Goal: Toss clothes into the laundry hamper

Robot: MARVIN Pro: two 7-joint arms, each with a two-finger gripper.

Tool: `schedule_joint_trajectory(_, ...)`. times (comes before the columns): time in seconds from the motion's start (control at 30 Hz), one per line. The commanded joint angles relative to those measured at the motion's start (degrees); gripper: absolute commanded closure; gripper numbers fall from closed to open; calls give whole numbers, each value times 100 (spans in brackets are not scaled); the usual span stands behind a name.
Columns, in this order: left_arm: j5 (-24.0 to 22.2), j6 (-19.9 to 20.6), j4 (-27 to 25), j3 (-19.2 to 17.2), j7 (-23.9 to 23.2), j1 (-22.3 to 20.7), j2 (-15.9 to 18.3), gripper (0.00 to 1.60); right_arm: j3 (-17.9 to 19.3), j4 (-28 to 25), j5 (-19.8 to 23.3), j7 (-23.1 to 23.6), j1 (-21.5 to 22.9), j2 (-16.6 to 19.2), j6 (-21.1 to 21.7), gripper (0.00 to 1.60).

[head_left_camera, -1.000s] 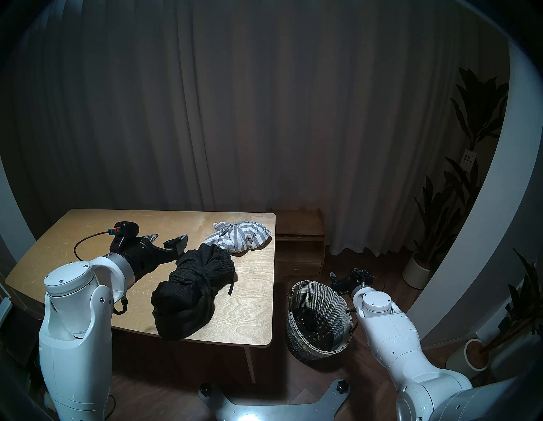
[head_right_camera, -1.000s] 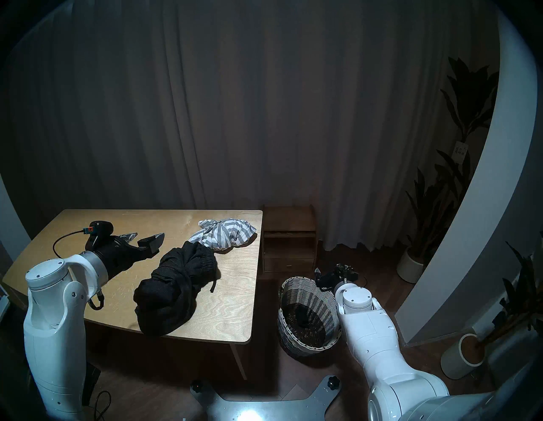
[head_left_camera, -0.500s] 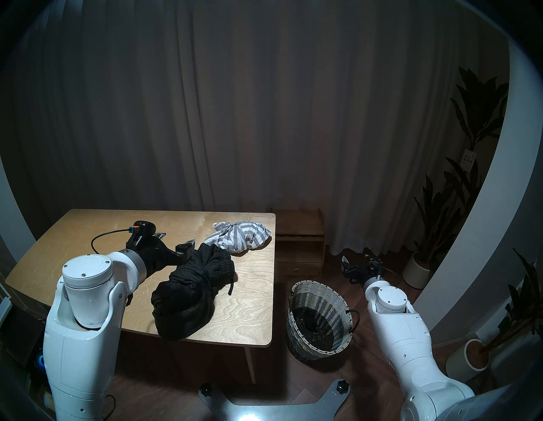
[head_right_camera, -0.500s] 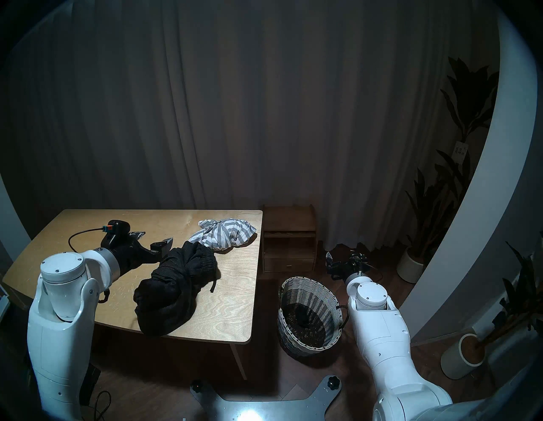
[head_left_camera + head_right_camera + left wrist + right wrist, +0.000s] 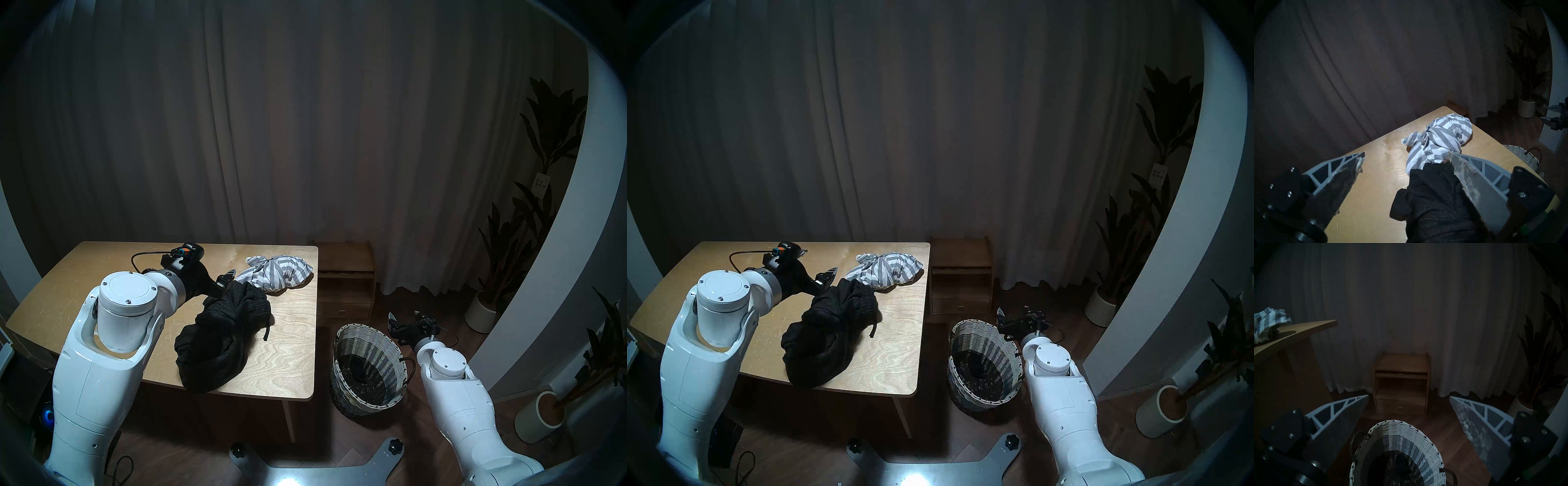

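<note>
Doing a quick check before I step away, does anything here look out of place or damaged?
Mostly tidy. The big black garment droops over the table's near edge and could slide off. The left pincer's finger pads look frayed, with lint clinging.

2 garments (image 5: 220,339) tabletop; 1 in hamper (image 5: 342,380)

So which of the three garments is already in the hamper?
The small black one, lying at the bottom of the woven hamper. The big black knit and the striped one are on the table.
</note>
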Motion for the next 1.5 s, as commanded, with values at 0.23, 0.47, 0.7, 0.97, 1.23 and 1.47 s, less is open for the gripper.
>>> schedule_joint_trajectory(0.23, 454, -334, 479, 860, -210, -982, 308, 0, 7, -137, 58, 80, -331, -53, -47, 0)
schedule_joint_trajectory(0.47, 665, -430, 837, 1277, -295, -1376, 268, 0, -16, -153, 87, 142, -488, -97, -56, 0)
schedule_joint_trajectory(0.7, 847, -514, 1211, 1623, -340, -1736, 125, 0, 0, -193, 119, 182, -605, -109, -72, 0)
schedule_joint_trajectory(0.97, 1029, -597, 1626, 1956, -390, -2031, -99, 0, 24, -215, 161, 219, -736, -112, -71, 0)
schedule_joint_trajectory(1.23, 1225, -620, 2212, 2280, -395, -2475, -279, 0, 76, -185, 205, 239, -915, -97, -56, 0)
schedule_joint_trajectory(1.47, 1391, -635, 2756, 2537, -358, -2835, -449, 0, 186, -183, 246, 237, -1023, -67, -56, 0)
